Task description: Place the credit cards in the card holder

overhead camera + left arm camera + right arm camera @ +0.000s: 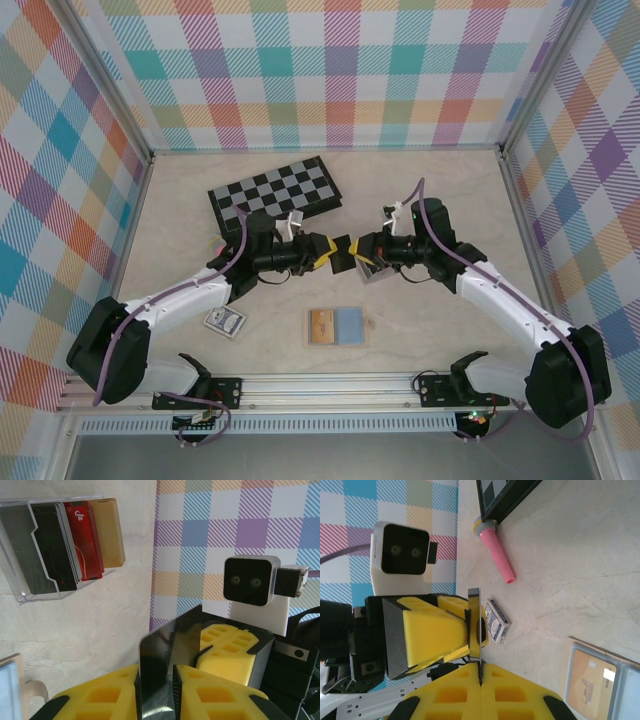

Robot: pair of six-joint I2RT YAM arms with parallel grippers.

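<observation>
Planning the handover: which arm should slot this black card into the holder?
Right. Only the right pincer pinches the black card, and the card holder lies beside the right one.

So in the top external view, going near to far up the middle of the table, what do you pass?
Tan wallet → black card, pinched between the right fingers → chessboard.
</observation>
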